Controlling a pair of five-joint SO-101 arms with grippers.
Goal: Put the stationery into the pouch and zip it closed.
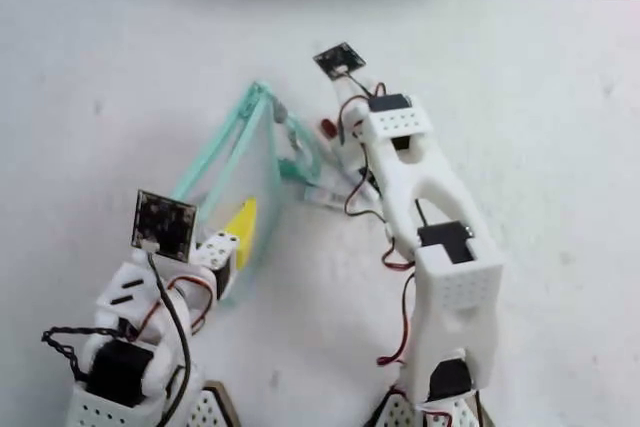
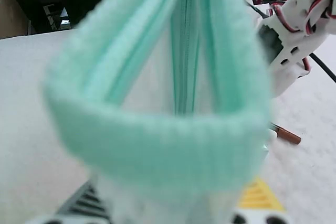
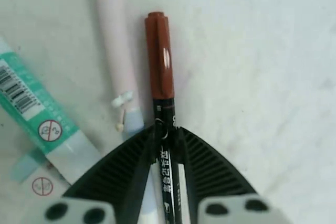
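Note:
A clear pouch (image 1: 240, 162) with a mint-green zip edge is held up off the table, its mouth (image 2: 157, 145) gaping wide. My left gripper (image 1: 228, 265) is shut on its near corner. The gripper's yellow finger shows through the pouch. Just right of the pouch, my right gripper (image 3: 164, 145) is shut on a brown-capped black pen (image 3: 160, 61) that lies on the table, its cap end (image 1: 327, 128) pointing away. A pink-and-white pen (image 3: 118, 51) lies close alongside. A mint-green packaged stick (image 3: 37, 114) lies next to that.
The white table (image 1: 540, 97) stretches open to the right and far side. The right arm's body (image 1: 440, 237) runs from the front edge toward the pouch. The right gripper's white housing (image 2: 294, 30) sits close beside the pouch mouth.

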